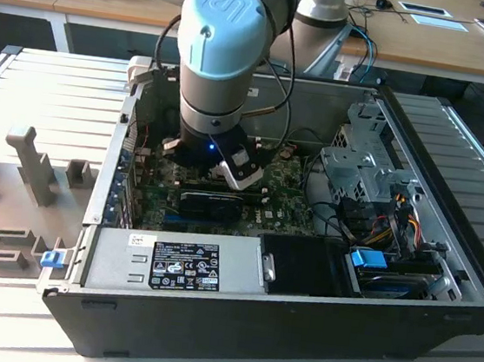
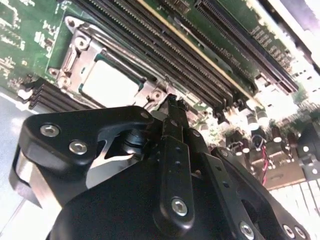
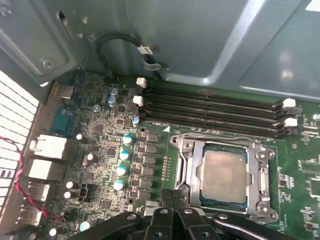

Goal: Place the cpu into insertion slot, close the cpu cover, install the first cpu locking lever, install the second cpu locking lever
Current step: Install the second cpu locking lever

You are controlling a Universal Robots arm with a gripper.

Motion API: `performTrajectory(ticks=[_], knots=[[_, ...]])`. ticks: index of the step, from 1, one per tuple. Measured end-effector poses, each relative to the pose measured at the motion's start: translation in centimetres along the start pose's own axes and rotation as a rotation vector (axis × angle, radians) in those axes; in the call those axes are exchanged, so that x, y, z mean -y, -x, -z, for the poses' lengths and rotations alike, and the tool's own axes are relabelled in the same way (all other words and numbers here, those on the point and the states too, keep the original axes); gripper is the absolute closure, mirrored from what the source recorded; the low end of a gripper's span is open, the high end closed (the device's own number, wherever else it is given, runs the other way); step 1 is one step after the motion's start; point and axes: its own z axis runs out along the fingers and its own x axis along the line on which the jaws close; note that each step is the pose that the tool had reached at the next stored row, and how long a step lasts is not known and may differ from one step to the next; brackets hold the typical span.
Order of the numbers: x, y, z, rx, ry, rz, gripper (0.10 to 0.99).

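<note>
Levers were judged the step in hand: the cpu (image 3: 224, 176) was seated under the cpu cover (image 3: 262, 172) in the first wrist view's lower right, with the gripper (image 3: 174, 196) closed, empty, beside the insertion slot (image 3: 187, 165), so careful hooking was called for.

Insertion slot (image 3: 225, 175) near edge behind the end effector (image 3: 172, 196); levers indistinct.

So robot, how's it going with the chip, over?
Gripper jaws shut, empty, poised at the insertion slot's edge. Cpu seated in the slot, cpu cover down around it. Nothing in the way.
</note>
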Motion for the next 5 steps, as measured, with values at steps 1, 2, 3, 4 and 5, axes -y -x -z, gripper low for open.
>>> performTrajectory(ticks=[1,2,3,4,5], knots=[[-0.11,0.01,0.32,0.0000,0.000,0.000,0.980],[-0.20,0.02,0.57,0.0000,0.000,0.000,0.980],[-0.22,0.03,0.63,0.0002,0.000,0.000,0.980],[-0.23,0.03,0.63,0.0001,0.000,0.000,0.980],[-0.23,0.03,0.65,0.0000,0.000,0.000,0.980]])
